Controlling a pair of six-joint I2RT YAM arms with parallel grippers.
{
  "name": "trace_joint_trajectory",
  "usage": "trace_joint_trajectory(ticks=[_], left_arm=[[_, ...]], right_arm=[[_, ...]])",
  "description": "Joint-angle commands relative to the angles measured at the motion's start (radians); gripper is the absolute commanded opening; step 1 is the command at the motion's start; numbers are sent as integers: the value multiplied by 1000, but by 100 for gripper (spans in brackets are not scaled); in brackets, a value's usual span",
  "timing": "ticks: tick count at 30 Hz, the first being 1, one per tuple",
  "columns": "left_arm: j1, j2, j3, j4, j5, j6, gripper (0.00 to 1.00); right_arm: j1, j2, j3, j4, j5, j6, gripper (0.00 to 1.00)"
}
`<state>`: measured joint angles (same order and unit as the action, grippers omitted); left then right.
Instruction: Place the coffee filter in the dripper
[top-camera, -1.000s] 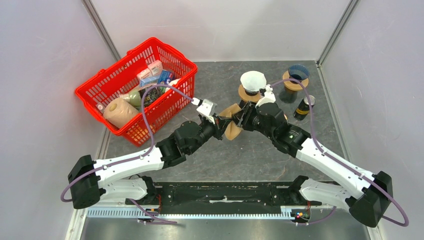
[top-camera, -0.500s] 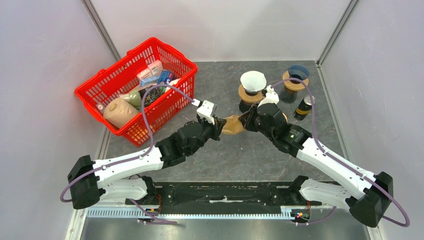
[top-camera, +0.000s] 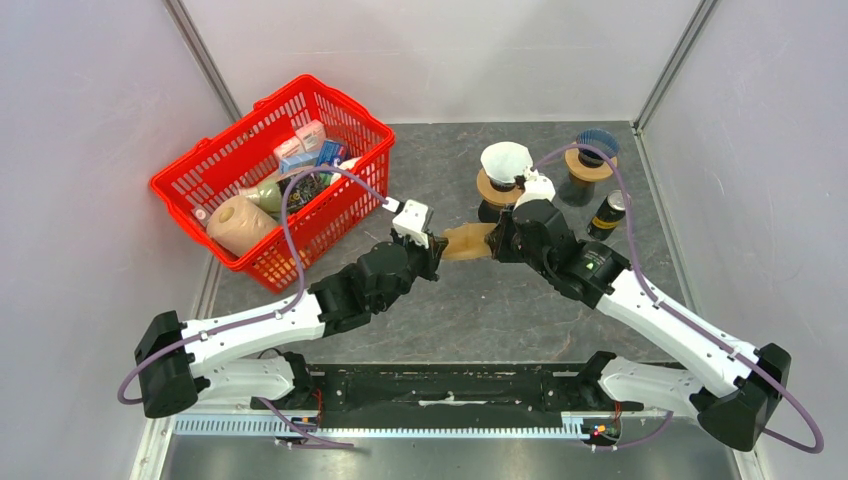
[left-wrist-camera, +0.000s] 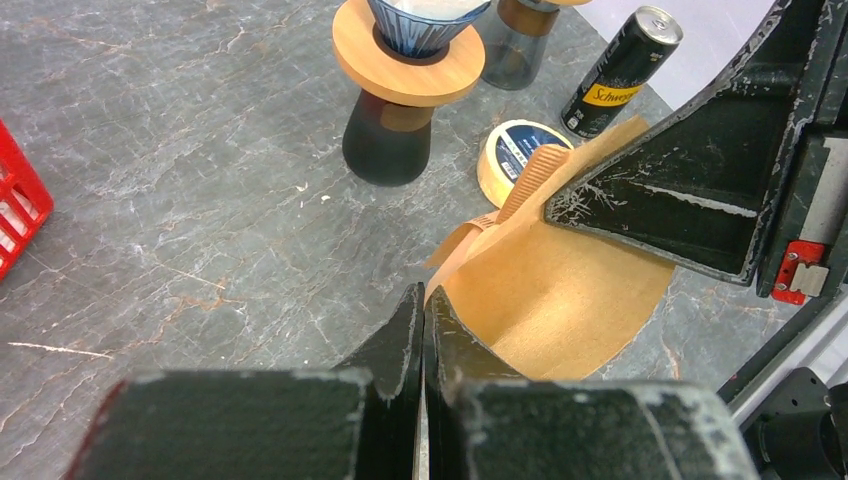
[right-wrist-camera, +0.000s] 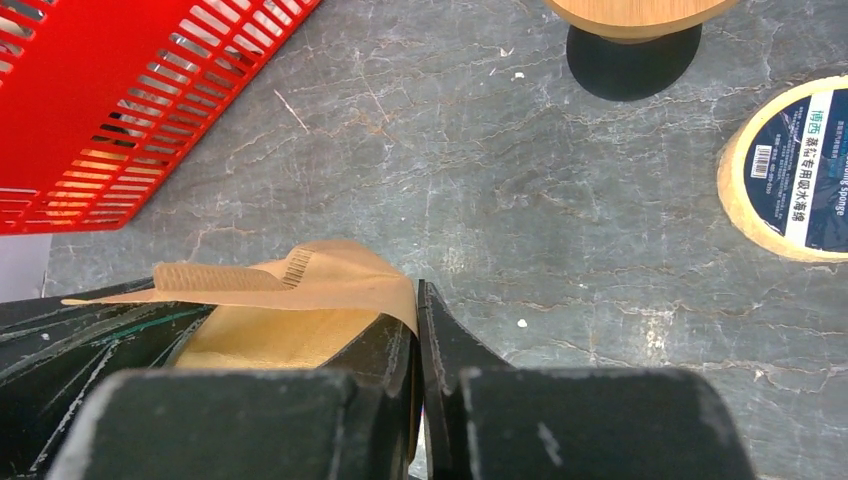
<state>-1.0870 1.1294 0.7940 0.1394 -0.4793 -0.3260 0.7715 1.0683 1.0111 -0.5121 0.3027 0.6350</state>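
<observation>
The brown paper coffee filter (top-camera: 465, 243) hangs over mid-table, stretched between both grippers. My left gripper (top-camera: 437, 255) is shut on its left edge (left-wrist-camera: 560, 290), and its jaws (left-wrist-camera: 422, 300) are pressed together on the paper. My right gripper (top-camera: 493, 243) is shut on the opposite edge; the paper (right-wrist-camera: 300, 290) runs between its tips (right-wrist-camera: 417, 300). Just behind stands a dripper (top-camera: 505, 168) on a wooden ring, with a white filter in it (left-wrist-camera: 415, 20). A second, blue dripper (top-camera: 592, 148) stands at the back right.
A red basket (top-camera: 335, 215) full of groceries stands at the back left, close to the left arm. A round sponge (left-wrist-camera: 520, 155) lies beside the near dripper. A black can (top-camera: 607, 213) stands at the right.
My right gripper has closed on the filter's free edge. The filter went from hanging down off the left gripper to lying nearly level between both.
</observation>
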Motion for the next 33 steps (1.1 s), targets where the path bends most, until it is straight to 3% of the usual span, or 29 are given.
trace_joint_trajectory(ticks=[1,13,14,17,20,30,33], left_arm=[[7,-28,49,-29,-68,5,2],[7,-43,58,-40,-31,17,3],[7,-41,61,-49,-8,21,12],[7,-51,71,-57,87,28,59],[7,-77,65,-44,157,32,82],[7,-274,-27,44,358,30,87],[7,-329,-72,110,337,35,87]], right_arm=[[-17,5,40,-78,60,-61,7],[-17,-9,47,-82,51,-47,0],[-17,-10,51,-82,43,-45,0],[-17,-2,66,-82,11,-36,0],[-17,10,94,-94,-7,-22,0],[-70,44,231,-331,48,-56,0],[-109,38,282,-390,58,-61,0]])
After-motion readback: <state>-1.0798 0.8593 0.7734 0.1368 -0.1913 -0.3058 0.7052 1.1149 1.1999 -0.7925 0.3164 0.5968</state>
